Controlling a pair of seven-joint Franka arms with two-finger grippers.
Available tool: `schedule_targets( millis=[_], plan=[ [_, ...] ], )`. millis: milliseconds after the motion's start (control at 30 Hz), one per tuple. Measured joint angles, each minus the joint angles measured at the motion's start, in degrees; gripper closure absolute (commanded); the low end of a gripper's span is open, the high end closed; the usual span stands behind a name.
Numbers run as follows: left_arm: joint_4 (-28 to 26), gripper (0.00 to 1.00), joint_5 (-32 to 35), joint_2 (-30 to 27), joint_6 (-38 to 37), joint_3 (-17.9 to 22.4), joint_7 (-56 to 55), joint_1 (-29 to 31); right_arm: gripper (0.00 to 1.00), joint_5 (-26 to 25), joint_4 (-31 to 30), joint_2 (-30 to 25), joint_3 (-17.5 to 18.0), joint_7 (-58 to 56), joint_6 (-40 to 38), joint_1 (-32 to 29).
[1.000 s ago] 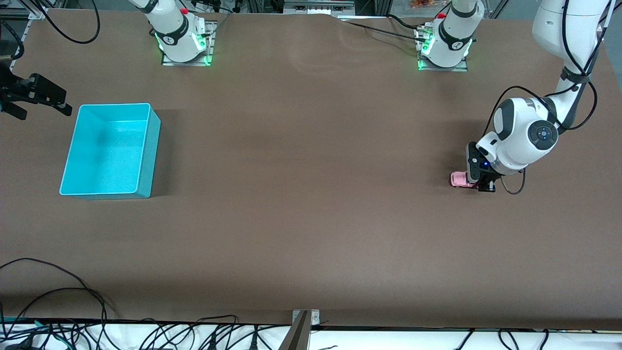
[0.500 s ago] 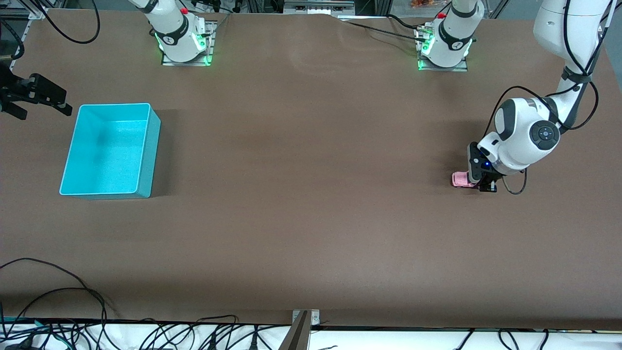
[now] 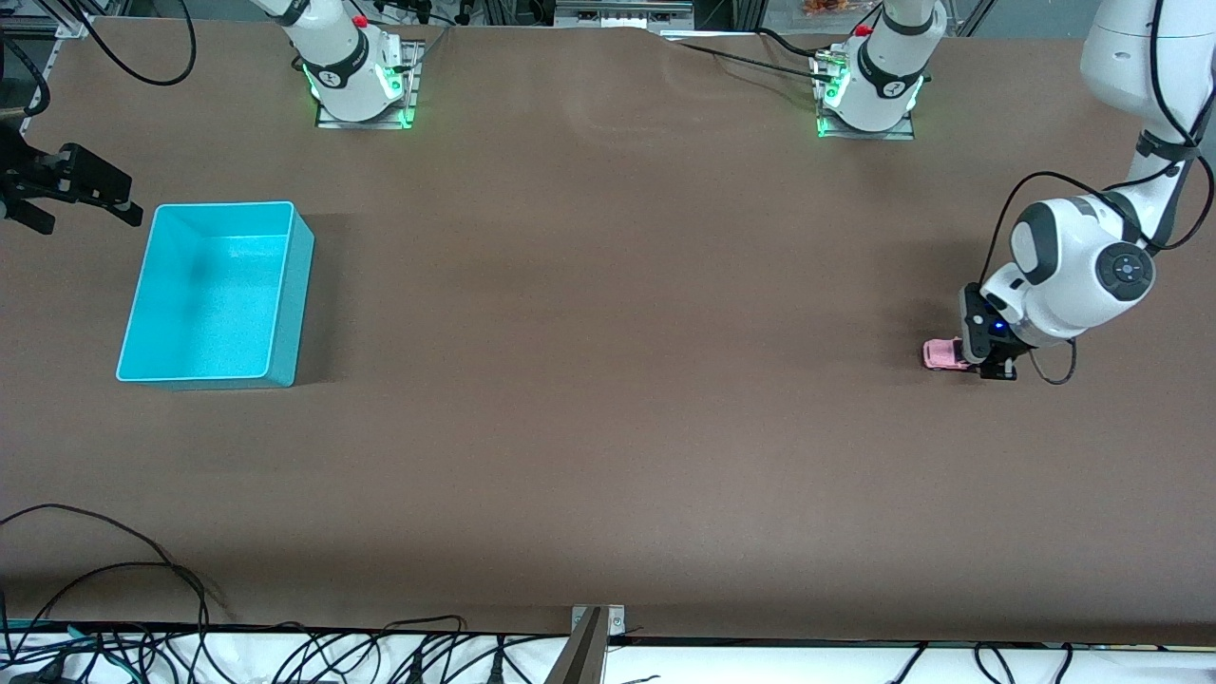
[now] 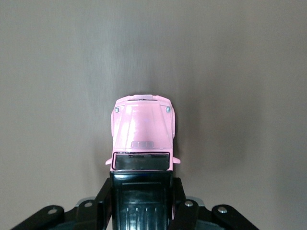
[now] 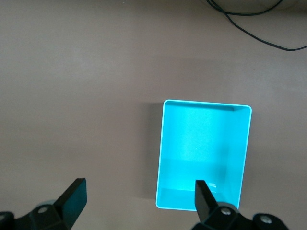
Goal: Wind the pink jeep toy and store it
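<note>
The pink jeep toy [image 3: 942, 354] stands on the brown table toward the left arm's end. My left gripper [image 3: 984, 364] is shut on its rear, black-roofed half. In the left wrist view the pink hood [image 4: 143, 128] sticks out ahead of the left gripper [image 4: 142, 194], whose fingers [image 4: 103, 196] press on both sides of the body. The turquoise bin [image 3: 296, 290] sits empty toward the right arm's end. My right gripper [image 3: 85, 217] waits up in the air beside the bin, open and holding nothing. The right wrist view looks down past the right gripper [image 5: 139, 194] onto the bin [image 5: 204, 143].
The two arm bases [image 3: 361, 81] [image 3: 869, 90] stand along the table's edge farthest from the front camera. Loose black cables [image 3: 114, 570] lie along the nearest edge, beside a metal bracket [image 3: 594, 632]. A cable [image 5: 254, 26] also lies near the bin.
My left gripper has slid along the table toward the left arm's end, taking the jeep with it. The right arm has not moved.
</note>
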Motion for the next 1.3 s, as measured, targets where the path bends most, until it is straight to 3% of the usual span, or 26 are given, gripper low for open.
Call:
schedule_targets(
  millis=[667, 1300],
  plan=[
    [7.21, 0.93, 0.00, 4.45, 0.03, 0.15, 11.12, 10.86, 0.00, 0.00, 0.00, 0.00, 0.00, 0.00, -0.01, 0.02],
    [10.23, 0.92, 0.00, 6.38, 0.54, 0.03, 16.89, 14.70, 0.00, 0.00, 0.00, 0.00, 0.00, 0.00, -0.01, 0.02]
  ],
)
